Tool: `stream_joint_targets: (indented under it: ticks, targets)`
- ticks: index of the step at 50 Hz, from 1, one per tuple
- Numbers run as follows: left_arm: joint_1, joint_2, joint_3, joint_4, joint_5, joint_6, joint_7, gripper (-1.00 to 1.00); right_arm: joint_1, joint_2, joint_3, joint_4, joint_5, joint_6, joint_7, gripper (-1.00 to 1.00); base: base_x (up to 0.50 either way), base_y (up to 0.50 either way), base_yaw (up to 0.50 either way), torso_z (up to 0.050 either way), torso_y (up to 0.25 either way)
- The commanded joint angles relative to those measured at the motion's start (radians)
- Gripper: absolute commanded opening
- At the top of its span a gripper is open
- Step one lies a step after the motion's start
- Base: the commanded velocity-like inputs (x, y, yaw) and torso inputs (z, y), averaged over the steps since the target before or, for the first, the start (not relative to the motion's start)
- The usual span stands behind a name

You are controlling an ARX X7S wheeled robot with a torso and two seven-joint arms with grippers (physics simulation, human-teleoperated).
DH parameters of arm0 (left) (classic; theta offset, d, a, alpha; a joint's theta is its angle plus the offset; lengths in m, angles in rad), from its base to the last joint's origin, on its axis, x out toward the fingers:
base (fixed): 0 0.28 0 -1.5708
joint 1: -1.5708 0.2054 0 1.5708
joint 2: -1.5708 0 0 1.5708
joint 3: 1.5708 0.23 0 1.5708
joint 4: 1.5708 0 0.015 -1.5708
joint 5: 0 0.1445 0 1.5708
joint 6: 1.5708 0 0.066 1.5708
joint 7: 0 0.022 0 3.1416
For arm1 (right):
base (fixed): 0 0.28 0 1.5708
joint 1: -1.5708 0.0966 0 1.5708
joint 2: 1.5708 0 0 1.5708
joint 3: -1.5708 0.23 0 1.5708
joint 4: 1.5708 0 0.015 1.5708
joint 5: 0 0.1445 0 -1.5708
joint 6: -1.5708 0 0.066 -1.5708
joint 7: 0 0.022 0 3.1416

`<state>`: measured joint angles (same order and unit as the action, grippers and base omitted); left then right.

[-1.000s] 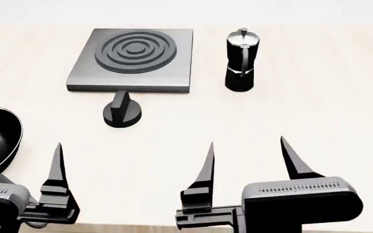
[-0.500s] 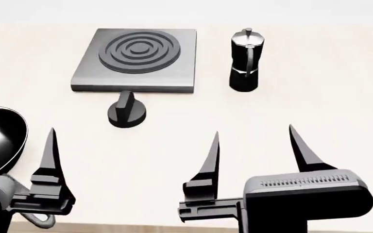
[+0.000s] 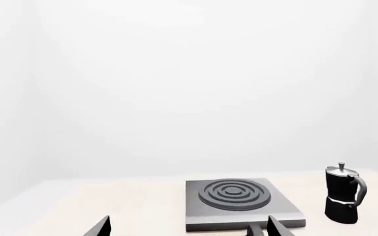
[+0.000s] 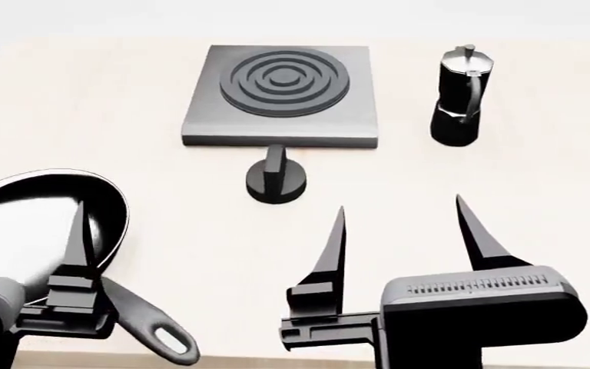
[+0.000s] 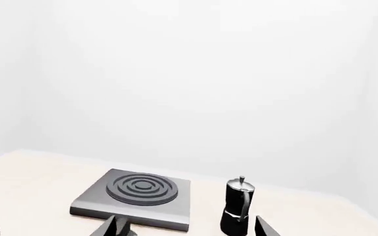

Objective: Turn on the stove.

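Stove (image 4: 280, 92) sits at the counter's (image 4: 541, 184) far edge, knob (image 4: 276, 178) just before it. View has shifted, revealing more pan (image 4: 28, 223). Right hand (image 4: 402, 231) spread, empty, short of the knob; left hand (image 4: 80, 254) state unclear.

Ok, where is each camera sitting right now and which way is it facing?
Head view: high, looking forward and down at the stove, knob, moka pot and frying pan; both grippers show, left gripper, right gripper.
Left wrist view: low over the table, facing stove and moka pot; fingertips show.
Right wrist view: likewise low, facing the same pair; fingertips show.
All views share stove and moka pot.
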<state>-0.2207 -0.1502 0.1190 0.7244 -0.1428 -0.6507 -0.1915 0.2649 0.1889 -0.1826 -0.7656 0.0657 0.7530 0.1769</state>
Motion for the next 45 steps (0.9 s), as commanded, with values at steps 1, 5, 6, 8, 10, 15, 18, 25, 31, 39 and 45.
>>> stream_joint_targets:
  ticks: [1,5,6,8,10,15,18,25,31,39,45]
  targets:
    - [-0.001,-0.009,0.001,-0.001,-0.008,0.003,-0.010,1.00,0.001,0.006,-0.005,0.003,0.006,-0.003,0.006,1.00,0.00,0.35,0.00,0.000,0.000]
    - [0.001,-0.011,0.007,0.000,-0.009,0.004,-0.014,1.00,0.001,0.011,-0.009,0.000,0.006,0.001,0.009,1.00,0.00,0.19,0.00,0.000,0.000]
    - [0.001,-0.012,0.008,0.000,-0.008,0.005,-0.015,1.00,0.001,0.011,-0.008,-0.001,0.007,0.001,0.009,1.00,0.00,0.00,0.00,0.000,0.000]
    - [0.000,-0.013,0.006,0.001,-0.011,0.002,-0.017,1.00,0.003,0.014,-0.012,-0.003,0.005,0.005,0.011,1.00,0.00,0.00,0.00,0.000,0.000]
    - [0.001,-0.015,0.007,-0.002,-0.011,0.007,-0.018,1.00,0.005,0.019,-0.019,-0.005,0.001,0.013,0.013,1.00,0.00,0.00,0.00,0.000,0.000]
    - [0.001,-0.019,0.008,-0.002,-0.014,0.007,-0.022,1.00,0.008,0.024,-0.031,-0.004,-0.003,0.017,0.016,1.00,0.00,0.01,0.00,0.000,0.000]
    - [0.000,-0.020,0.006,0.003,-0.018,0.003,-0.024,1.00,0.009,0.025,-0.032,-0.004,-0.001,0.019,0.017,1.00,0.00,0.14,0.00,0.000,0.000]
    - [0.000,-0.026,0.013,-0.006,-0.016,0.011,-0.030,1.00,0.011,0.030,-0.037,0.001,-0.001,0.016,0.021,1.00,0.00,0.14,0.00,0.000,0.000]
    - [0.000,-0.029,0.015,-0.006,-0.021,0.012,-0.033,1.00,0.012,0.032,-0.041,-0.002,-0.002,0.021,0.027,1.00,0.00,0.14,0.00,0.000,0.000]
    - [0.000,-0.034,0.020,-0.013,-0.022,0.018,-0.039,1.00,0.011,0.035,-0.042,0.000,0.004,0.016,0.029,1.00,0.00,0.14,0.00,0.000,0.000]
    - [-0.001,-0.038,0.024,-0.014,-0.023,0.018,-0.043,1.00,0.012,0.038,-0.045,0.001,0.007,0.017,0.030,1.00,0.00,0.14,0.00,0.000,0.000]
